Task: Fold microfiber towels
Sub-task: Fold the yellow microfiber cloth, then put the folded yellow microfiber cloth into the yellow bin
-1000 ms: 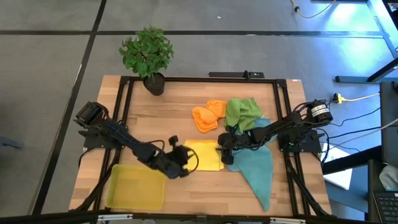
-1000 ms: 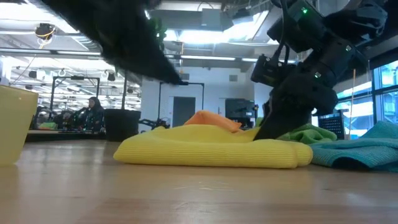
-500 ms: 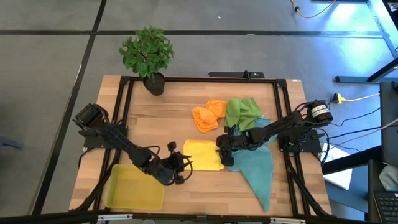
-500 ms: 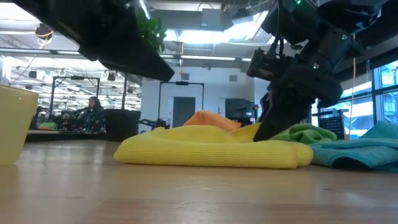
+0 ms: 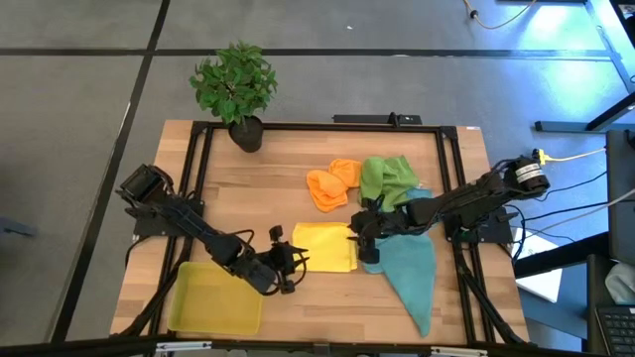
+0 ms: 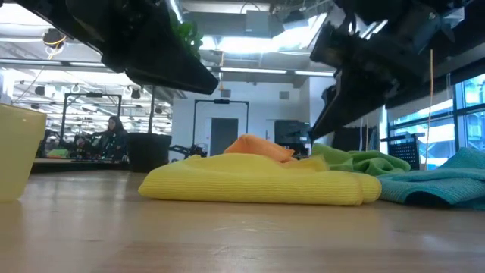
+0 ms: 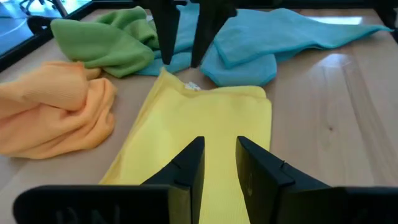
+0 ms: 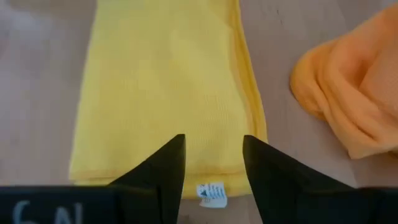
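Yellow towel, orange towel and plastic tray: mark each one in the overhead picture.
Yellow towel (image 5: 323,247), high view, middle of the folded cloth.
Orange towel (image 5: 330,184), high view, centre of the crumpled heap.
Plastic tray (image 5: 214,300), high view, bare floor of the tray.

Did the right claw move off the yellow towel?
Yes. The right claw lifted up off the yellow towel and now hangs above its edge, open.

In the low view, the yellow towel (image 6: 258,186) hides most of the orange towel (image 6: 261,146) behind it, and the tray (image 6: 19,152) is cut off by the picture's edge. Both arms appear there only as dark blurred shapes running out of the top. In the high view, the right arm covers part of the teal towel (image 5: 412,268) beside the yellow towel.
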Available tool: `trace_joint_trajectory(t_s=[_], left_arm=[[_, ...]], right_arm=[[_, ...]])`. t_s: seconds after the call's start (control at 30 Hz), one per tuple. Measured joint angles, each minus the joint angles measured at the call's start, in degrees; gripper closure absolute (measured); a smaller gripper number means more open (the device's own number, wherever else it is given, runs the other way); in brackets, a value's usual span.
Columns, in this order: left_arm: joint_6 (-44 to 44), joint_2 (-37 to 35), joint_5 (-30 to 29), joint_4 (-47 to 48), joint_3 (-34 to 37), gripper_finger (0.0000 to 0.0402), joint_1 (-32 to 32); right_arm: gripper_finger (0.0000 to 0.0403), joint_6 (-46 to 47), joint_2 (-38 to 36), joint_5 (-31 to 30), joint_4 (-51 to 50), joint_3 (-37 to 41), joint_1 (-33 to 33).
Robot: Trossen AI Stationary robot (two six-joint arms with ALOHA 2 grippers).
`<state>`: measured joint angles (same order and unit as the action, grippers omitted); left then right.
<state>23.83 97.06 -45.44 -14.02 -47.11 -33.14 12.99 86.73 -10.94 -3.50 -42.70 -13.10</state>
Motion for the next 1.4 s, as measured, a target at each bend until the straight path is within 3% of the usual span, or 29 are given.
trace_joint_trajectory(t_s=[0.33,0.53,0.83,1.0,1.2,1.4], left_arm=[[1.4,0.0,-1.7,4.6,0.0,0.0319,4.6],[2.6,0.0,6.3,6.2,0.0,0.0319,11.5],[8.6,0.0,9.6,14.4,0.0,0.0319,15.4],[13.4,0.0,9.5,21.9,0.0,0.0319,16.1],[13.3,0.0,9.4,22.2,0.0,0.0319,16.5],[13.1,0.0,8.1,22.6,0.0,0.0319,17.1]], right_arm=[[0.0240,-1.7,0.0,0.0,6.4,1.0,-0.8],[0.0240,-1.7,1.5,0.1,11.1,1.0,-0.9],[0.0240,-0.2,10.0,0.3,17.9,1.0,-1.2],[0.0240,0.4,11.1,0.0,19.1,1.0,-0.3],[0.0240,2.5,11.6,-0.2,16.6,1.0,0.6],[0.0240,4.2,11.8,-4.2,11.7,1.0,0.6]])
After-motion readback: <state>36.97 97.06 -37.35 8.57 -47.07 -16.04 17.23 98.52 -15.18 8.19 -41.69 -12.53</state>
